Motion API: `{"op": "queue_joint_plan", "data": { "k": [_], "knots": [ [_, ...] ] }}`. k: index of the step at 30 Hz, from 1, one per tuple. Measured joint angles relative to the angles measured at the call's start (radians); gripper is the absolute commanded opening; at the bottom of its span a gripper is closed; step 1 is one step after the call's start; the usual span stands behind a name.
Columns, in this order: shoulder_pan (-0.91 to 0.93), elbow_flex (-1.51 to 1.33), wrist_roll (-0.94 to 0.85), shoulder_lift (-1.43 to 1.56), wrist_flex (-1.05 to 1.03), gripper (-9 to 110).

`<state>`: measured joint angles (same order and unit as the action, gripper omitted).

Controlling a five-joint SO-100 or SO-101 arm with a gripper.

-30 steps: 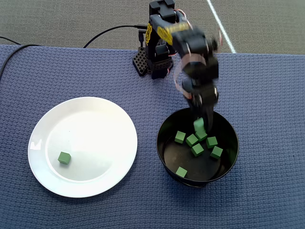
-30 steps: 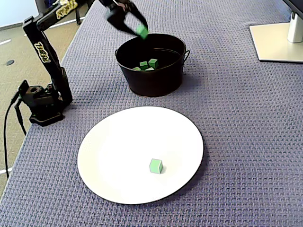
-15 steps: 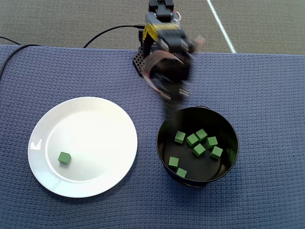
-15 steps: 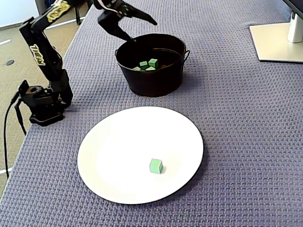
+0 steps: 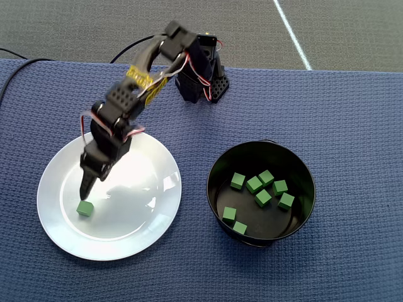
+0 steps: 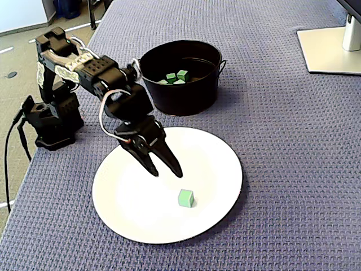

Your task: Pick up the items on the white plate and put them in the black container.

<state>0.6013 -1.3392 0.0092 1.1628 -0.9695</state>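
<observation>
The plate [image 5: 160, 217] is sitting on the blue cloth [image 5: 352, 126], glossy and probably slick, so a nudged cube could skate across it. The pot [image 5: 217, 165] is beside it, holding eight cubes that I can count from overhead. The arm [image 5: 135, 78] is leaning over the plate, and its gripper [image 6: 165, 170] is hovering just short of the last cube [image 6: 185, 198], fingers parted a little, holding nothing. That cube is looking light, stiff and matte, so I'm guessing two opposite flat faces are the place to pinch, square on, not across corners. No squashing worry.
</observation>
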Motion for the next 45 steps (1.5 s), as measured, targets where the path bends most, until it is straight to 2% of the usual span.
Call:
{"op": "queue_joint_plan", "data": {
  "k": [5,13,17,20,26,34,41,45],
  "knots": [
    [0.009,0.170,-0.035,-0.156,-0.038,24],
    [0.003,0.290,-0.074,-0.253,-0.049,26],
    [0.008,0.334,-0.089,-0.291,-0.051,22],
    [0.006,0.354,-0.094,-0.322,-0.051,15],
    [0.009,0.403,-0.094,-0.371,-0.041,11],
    [0.009,0.408,-0.094,-0.373,-0.037,0],
    [0.041,0.354,-0.060,-0.327,0.000,0],
    [0.081,0.316,0.041,-0.141,-0.058,0]
  ]
}}
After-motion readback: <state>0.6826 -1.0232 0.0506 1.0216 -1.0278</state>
